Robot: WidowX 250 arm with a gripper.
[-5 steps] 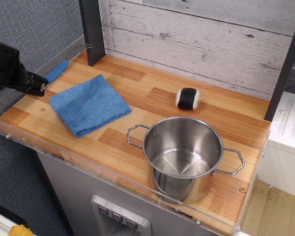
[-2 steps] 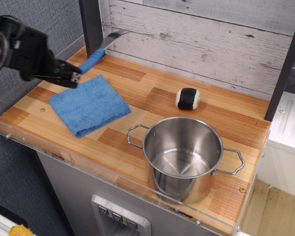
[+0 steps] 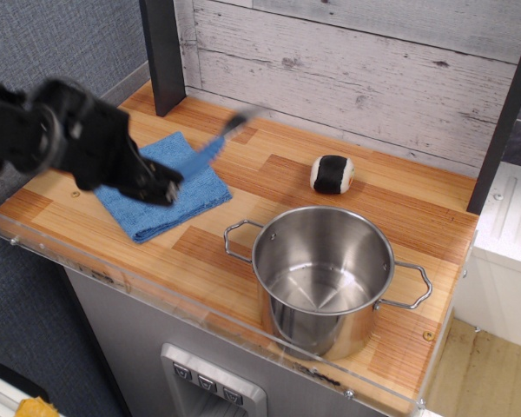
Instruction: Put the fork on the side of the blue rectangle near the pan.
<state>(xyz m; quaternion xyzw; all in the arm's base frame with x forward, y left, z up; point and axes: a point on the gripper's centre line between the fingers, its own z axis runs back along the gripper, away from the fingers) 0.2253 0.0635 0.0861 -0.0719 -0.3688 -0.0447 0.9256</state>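
My gripper [image 3: 169, 183] is shut on the fork [image 3: 210, 146] and holds it by the end of its blue handle above the light-blue cloth [image 3: 161, 201]. The fork points up and to the right, its grey head blurred over the wood past the cloth's far right edge. The arm is motion-blurred and hides the left part of the cloth. The large steel pot [image 3: 323, 278] stands at the front right, a hand's width to the right of the cloth.
A small black-and-white ball [image 3: 332, 174] lies behind the pot. A dark post [image 3: 163, 54] stands at the back left corner. A clear plastic rim [image 3: 200, 308] runs along the front edge. A whitewashed plank wall backs the counter.
My gripper has carried the fork from the far left edge up and then rightward, from beside the cloth to above it, nearer the pot.
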